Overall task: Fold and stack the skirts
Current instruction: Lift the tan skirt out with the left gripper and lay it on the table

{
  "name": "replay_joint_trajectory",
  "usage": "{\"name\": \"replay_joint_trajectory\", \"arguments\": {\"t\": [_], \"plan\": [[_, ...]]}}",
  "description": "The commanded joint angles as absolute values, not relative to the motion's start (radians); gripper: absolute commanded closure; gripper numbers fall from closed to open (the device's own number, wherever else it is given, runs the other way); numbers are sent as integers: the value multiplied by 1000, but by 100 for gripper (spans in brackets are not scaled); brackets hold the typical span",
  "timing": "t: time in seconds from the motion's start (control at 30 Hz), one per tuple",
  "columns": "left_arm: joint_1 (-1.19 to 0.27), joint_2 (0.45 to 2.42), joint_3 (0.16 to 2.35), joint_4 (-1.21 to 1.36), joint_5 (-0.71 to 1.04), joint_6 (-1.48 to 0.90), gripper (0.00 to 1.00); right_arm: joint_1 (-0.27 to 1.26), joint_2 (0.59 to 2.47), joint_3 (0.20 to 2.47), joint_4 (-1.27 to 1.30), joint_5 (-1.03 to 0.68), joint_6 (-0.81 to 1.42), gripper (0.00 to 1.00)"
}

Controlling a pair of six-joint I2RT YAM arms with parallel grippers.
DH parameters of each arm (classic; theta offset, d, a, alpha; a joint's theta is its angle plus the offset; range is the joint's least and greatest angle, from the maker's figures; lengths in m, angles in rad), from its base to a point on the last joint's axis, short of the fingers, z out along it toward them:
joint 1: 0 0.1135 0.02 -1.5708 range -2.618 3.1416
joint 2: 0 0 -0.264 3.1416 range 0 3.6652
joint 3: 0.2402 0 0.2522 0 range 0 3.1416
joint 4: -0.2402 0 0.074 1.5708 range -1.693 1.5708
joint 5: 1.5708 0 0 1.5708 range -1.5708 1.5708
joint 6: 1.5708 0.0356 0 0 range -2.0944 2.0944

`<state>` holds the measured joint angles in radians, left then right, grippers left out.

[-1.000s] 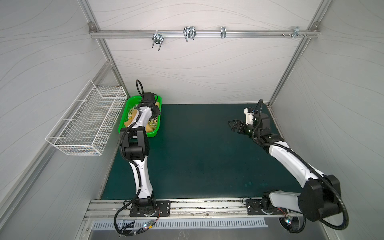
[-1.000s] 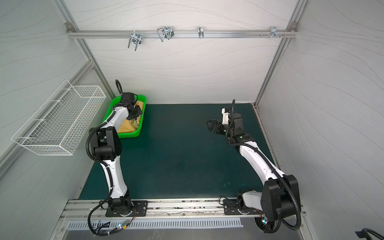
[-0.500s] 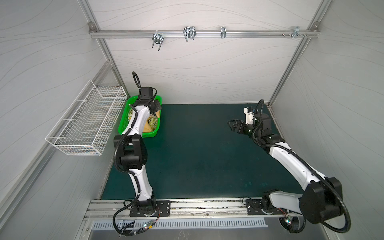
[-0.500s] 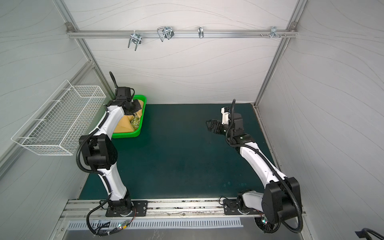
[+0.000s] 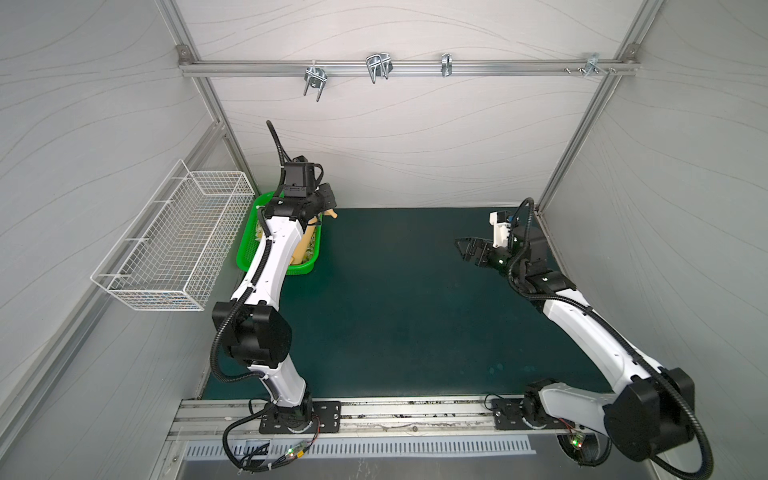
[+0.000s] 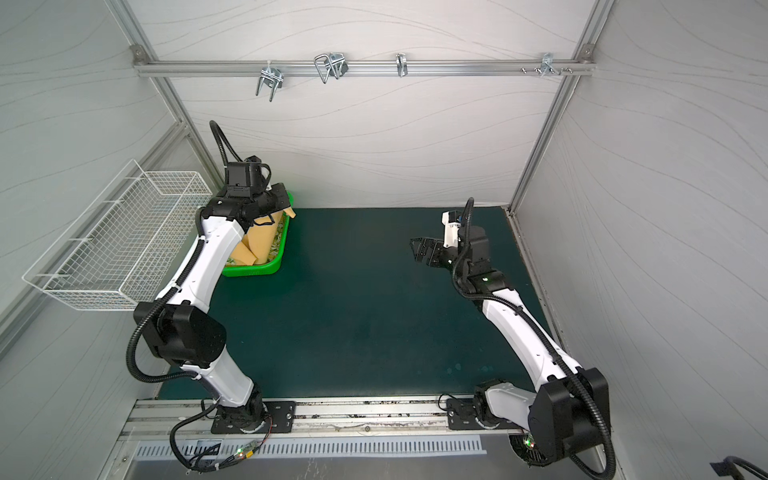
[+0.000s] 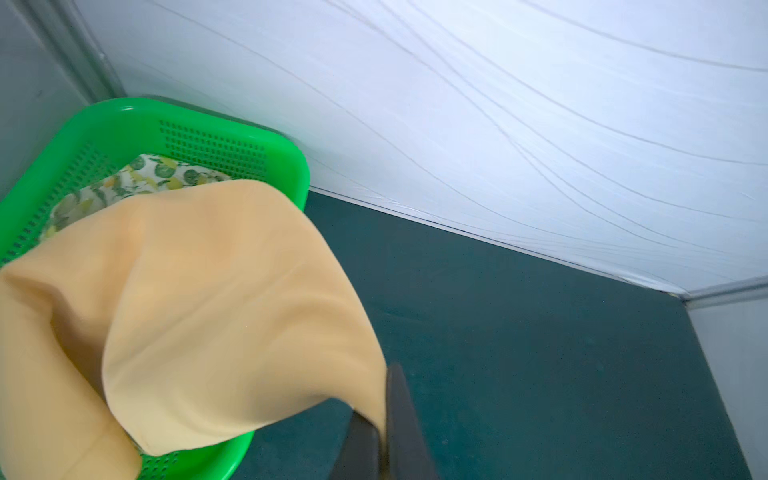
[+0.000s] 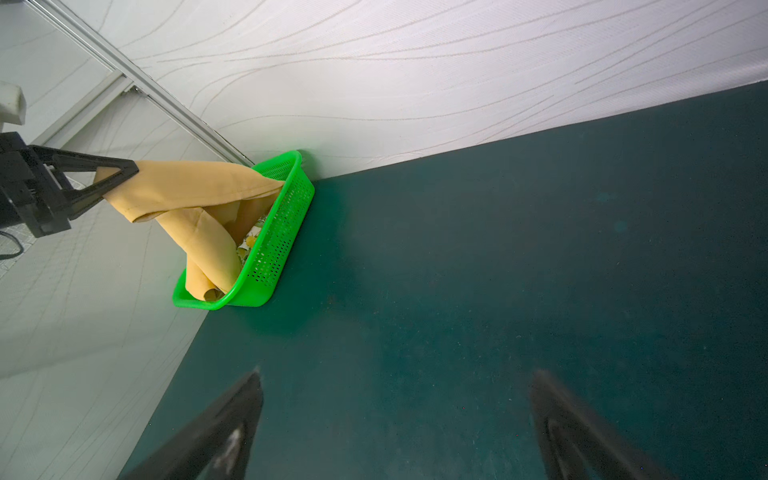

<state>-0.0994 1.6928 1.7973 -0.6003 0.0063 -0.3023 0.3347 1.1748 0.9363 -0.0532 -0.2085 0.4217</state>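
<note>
The mustard-yellow skirt (image 7: 208, 311) hangs from my left gripper (image 7: 384, 399), which is shut on one edge of the cloth. Its lower part still trails into the green basket (image 8: 286, 232). In both top views the left gripper (image 5: 328, 200) is raised over the basket's far end, by the back wall. The lemon-printed skirt (image 7: 137, 183) lies in the basket under the yellow one (image 8: 187, 187), mostly covered. My right gripper (image 8: 398, 371) is open and empty, hovering above the mat at the right (image 5: 461, 245), far from both skirts.
The dark green mat (image 5: 395, 311) covers the table. A white wire basket (image 5: 178, 237) is mounted on the left wall beside the green basket (image 6: 253, 270). A metal rail with hooks (image 5: 376, 68) runs along the back wall, high up. Walls close in on three sides.
My left arm has risen out of the basket and swung toward the back wall, lifting the yellow skirt with it. The right arm has barely moved.
</note>
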Motion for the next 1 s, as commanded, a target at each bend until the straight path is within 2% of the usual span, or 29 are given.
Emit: {"name": "replay_joint_trajectory", "arguments": {"t": [0.0,0.2,0.53,0.73,0.97], "plan": [[-155,1629,1824,-572,65,-277,100,342,1130,968,-65,-178,414,1],[-281,1606,1881,-613,98,-260,100,343,1078,965,-90,-122,404,1],[-548,1681,1971,-652,79,-244,100,341,972,951,-143,24,367,1],[-659,1730,1897,-588,82,-271,100,320,908,927,-153,73,355,1],[-682,1773,1765,-476,176,-353,100,300,893,919,-180,68,375,1]]}}
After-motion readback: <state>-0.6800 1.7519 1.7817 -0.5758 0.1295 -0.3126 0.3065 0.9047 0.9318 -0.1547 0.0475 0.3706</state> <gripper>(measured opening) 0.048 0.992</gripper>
